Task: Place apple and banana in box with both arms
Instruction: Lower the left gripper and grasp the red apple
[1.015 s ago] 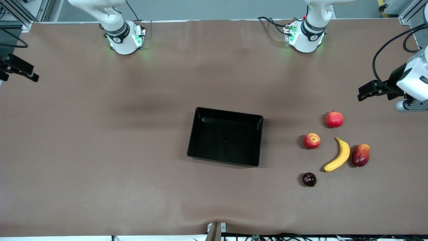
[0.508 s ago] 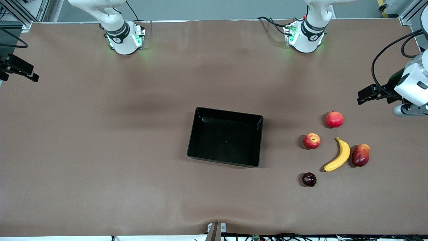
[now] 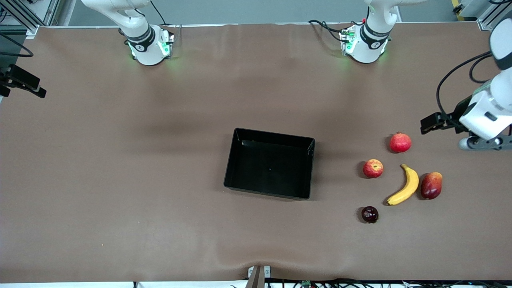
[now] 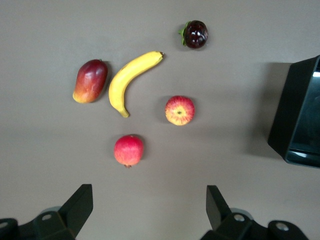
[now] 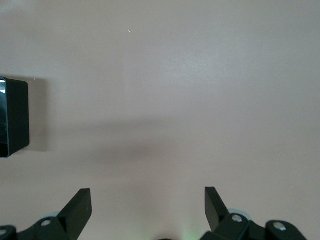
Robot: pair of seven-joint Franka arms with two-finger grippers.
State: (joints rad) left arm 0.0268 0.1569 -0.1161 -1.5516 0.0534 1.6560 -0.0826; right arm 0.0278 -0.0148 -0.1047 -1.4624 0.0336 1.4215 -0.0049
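Brown matting covers the long work table (image 3: 120,180) on which two white Franka arms begin a fruit-sorting job. Fingers (image 4: 77,202) of the left gripper (image 4: 150,210) stand spread wide and empty, hanging over bare matting at the left arm's end of the table, just beside the fruit cluster. Directly ahead of those fingers lies a plain red pomegranate (image 4: 128,150); past it sit the small red-and-yellow streaked apple (image 4: 179,110) and the curved yellow banana (image 4: 127,80), neither yet in the shallow glossy black plastic box (image 3: 270,163) at mid-table. The banana's long axis runs roughly from the robots' side toward the front camera, and a red-yellow mango (image 3: 431,185) lies just beside it; a dark maroon fruit (image 3: 369,214) rests nearest the front camera. The left arm is plainly the closer of the two to both fruits. The right gripper (image 5: 147,210), fingers likewise spread, waits over empty matting at the right arm's end, well apart from the fruit.
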